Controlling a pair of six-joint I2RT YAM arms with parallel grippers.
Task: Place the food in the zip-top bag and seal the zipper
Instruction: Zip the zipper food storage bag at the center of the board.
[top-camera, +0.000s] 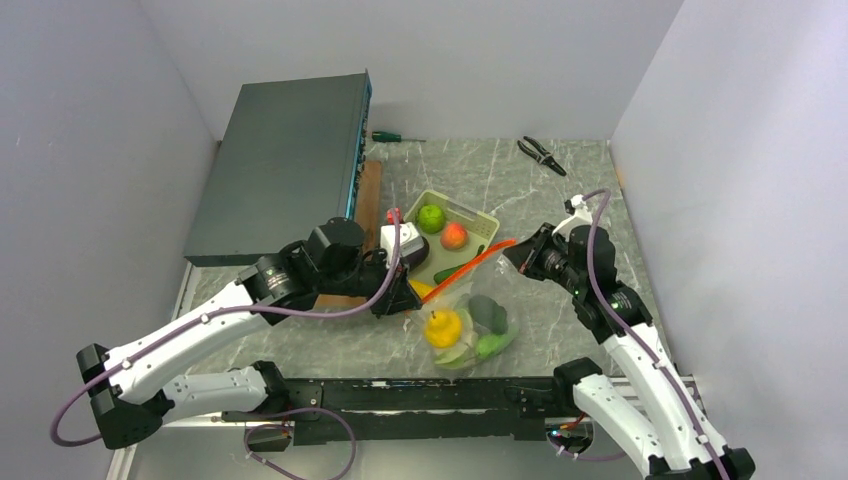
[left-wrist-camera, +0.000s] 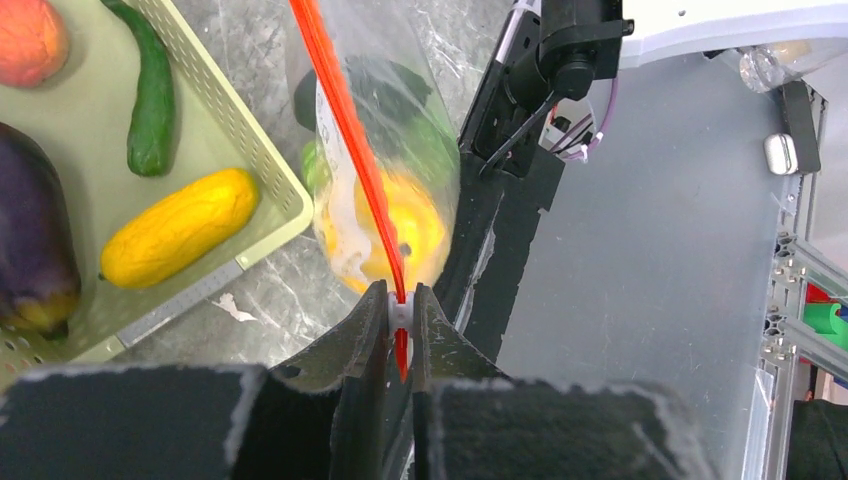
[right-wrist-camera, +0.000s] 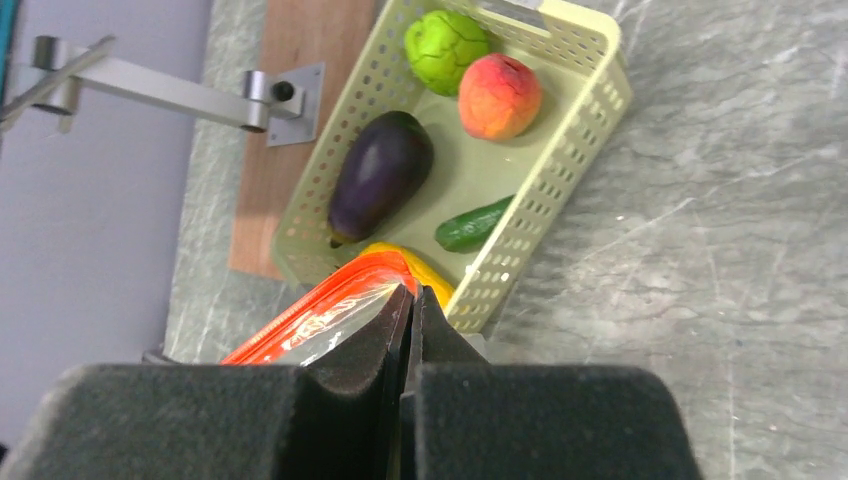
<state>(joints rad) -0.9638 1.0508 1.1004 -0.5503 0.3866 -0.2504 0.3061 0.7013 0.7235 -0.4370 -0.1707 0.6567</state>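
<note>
The clear zip-top bag (top-camera: 472, 325) hangs from both grippers with food inside: an orange-yellow round piece (top-camera: 443, 328), a dark piece (top-camera: 488, 312) and a bright green piece (top-camera: 496, 345). The red-orange zipper (top-camera: 468, 264) is stretched between both grippers. My left gripper (top-camera: 408, 298) is shut on the white slider tab (left-wrist-camera: 400, 312) at the zipper's left end (left-wrist-camera: 345, 130). My right gripper (top-camera: 512, 255) is shut on the bag's other corner, pinching the zipper's end (right-wrist-camera: 320, 305) between its fingers (right-wrist-camera: 440, 345). The cauliflower is not clearly visible.
A pale green basket (top-camera: 482, 222) behind the bag holds a green fruit (right-wrist-camera: 445, 48), a peach (right-wrist-camera: 498, 95), an eggplant (right-wrist-camera: 380, 172), a cucumber (right-wrist-camera: 472, 224) and a yellow squash (left-wrist-camera: 180, 228). A grey box (top-camera: 285, 170), a screwdriver (top-camera: 390, 136) and pliers (top-camera: 542, 155) lie at the back.
</note>
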